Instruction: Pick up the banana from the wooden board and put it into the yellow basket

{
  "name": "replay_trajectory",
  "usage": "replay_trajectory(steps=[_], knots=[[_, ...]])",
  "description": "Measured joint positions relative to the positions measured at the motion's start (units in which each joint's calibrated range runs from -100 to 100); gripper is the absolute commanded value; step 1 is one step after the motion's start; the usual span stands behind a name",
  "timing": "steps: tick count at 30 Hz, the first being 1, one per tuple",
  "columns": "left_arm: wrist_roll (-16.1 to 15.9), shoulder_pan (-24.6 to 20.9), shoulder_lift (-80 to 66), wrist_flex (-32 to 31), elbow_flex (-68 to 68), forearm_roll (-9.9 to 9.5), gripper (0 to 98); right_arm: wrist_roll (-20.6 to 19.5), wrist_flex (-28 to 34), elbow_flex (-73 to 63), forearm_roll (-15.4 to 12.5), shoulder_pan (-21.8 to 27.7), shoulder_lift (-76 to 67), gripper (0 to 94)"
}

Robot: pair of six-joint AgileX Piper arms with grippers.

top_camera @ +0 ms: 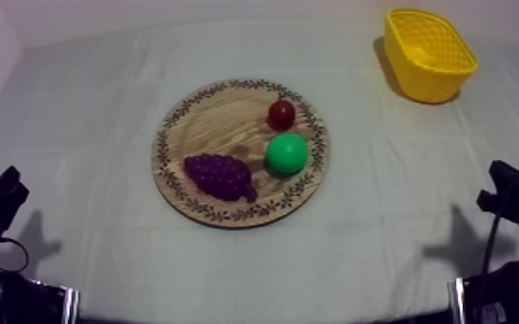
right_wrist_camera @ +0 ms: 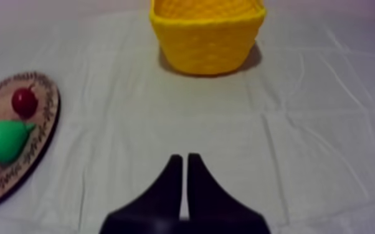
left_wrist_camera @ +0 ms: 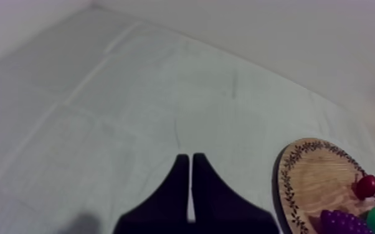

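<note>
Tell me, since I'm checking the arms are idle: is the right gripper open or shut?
Shut. The right gripper shows its fingers together as a narrow wedge, nothing between them, over the cloth short of the yellow basket.

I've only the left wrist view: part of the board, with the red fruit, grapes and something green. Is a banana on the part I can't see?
Observer: No. From above, the whole wooden board holds just the bunch of grapes, the small red fruit and the pear.
Operator: Where's the basket?
Observer: The yellow basket stands upright on the cloth, beyond the board on the right arm's side.
Operator: And the right tool?
Observer: The right tool is shut on nothing, over bare cloth, short of the basket.
</note>
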Motion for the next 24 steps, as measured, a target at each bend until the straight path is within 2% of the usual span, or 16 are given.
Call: replay_trajectory(steps=[6,13,16,24], knots=[[0.0,0.0,0.0,0.0,0.0,0.00,0.1,-0.1,-0.8,0.2,0.3,-0.1,-0.5,0.6],[0.0,0.0,0.0,0.0,0.0,0.00,0.1,7.3,-1.0,0.3,0.4,-0.3,-0.5,0.6],[0.0,0.0,0.0,0.0,0.0,0.00,0.1,9.2,-1.3,0.3,0.4,-0.4,-0.5,0.6],[0.0,0.0,0.0,0.0,0.0,0.00,0.1,9.3,-1.3,0.3,0.4,-0.4,-0.5,0.6]])
